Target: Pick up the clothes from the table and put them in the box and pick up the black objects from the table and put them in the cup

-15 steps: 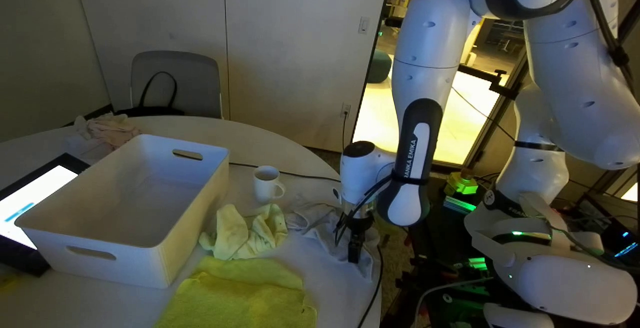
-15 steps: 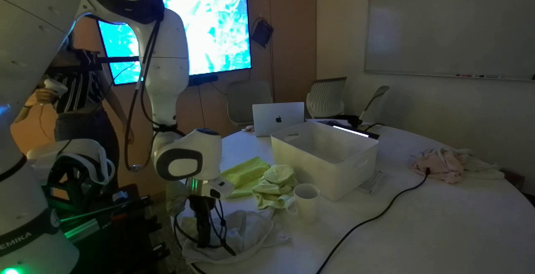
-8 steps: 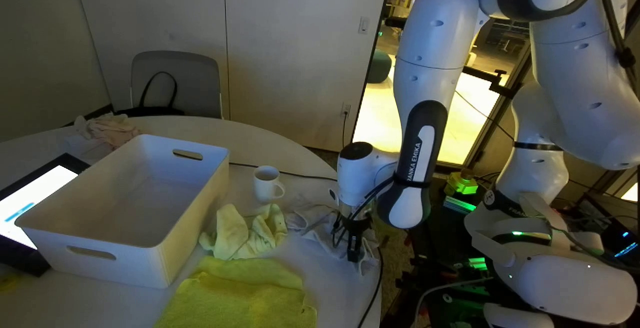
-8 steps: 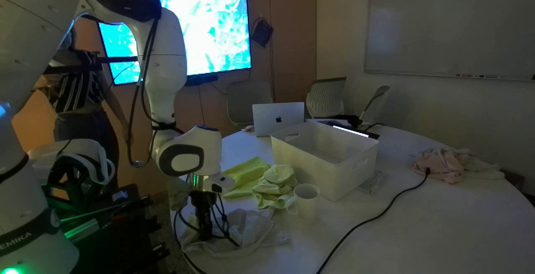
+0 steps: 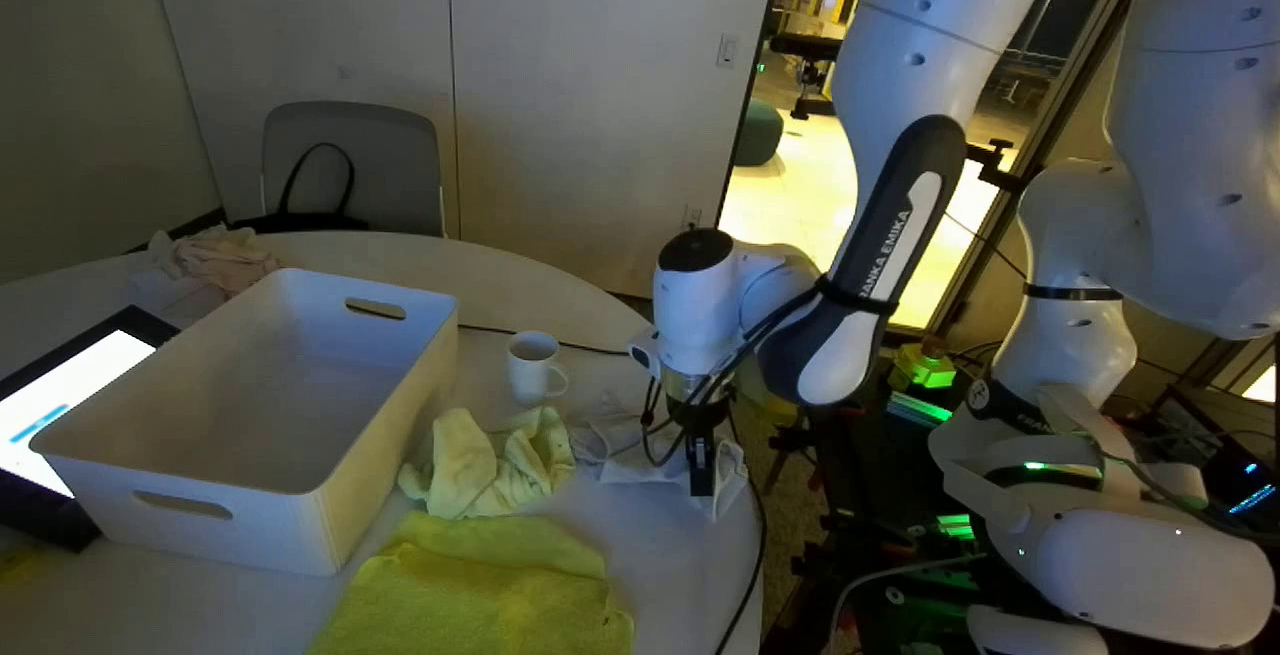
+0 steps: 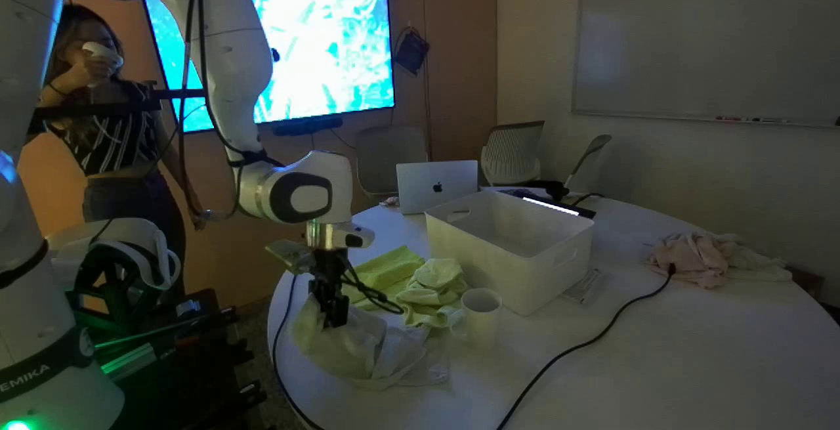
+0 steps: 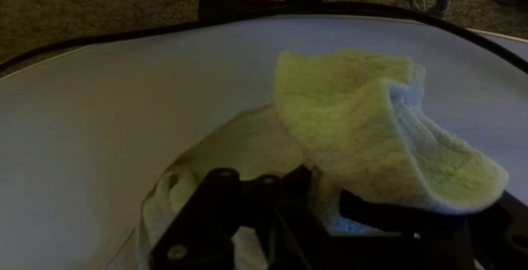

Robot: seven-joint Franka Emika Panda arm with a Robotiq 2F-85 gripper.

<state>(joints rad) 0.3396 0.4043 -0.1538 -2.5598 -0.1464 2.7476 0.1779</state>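
Pincer up a bit vs a sec ago, part of pale cloth rising w/ it; rest looks down on desk. I've got that cloth pinched. Box lies across desk from pincer, long wall toward it, crumpled yellow-green cloth btwn. Prob need more ht b4 swinging over.

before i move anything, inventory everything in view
table: 1, white, centre
box: 1, white, on table
cup: 1, white, beside box
bright cloth: 1+, yellow, near box
crumpled cloth: 1, yellowish, near cup
pale cloth: 1+, whitish, table edge
tablet: 1, black, beside box
laptop: 1, silver, on table
cable: 1+, black, on table
bundled cloths: 2+, pink/white, near cable end
chairs: 3+, greyish, around table
screen: 1, cyan, wall
whiteboard: 1, white, wall
person: 1, striped top, background
arm: 1, white, above table
gripper: 1, black, shut on pale cloth
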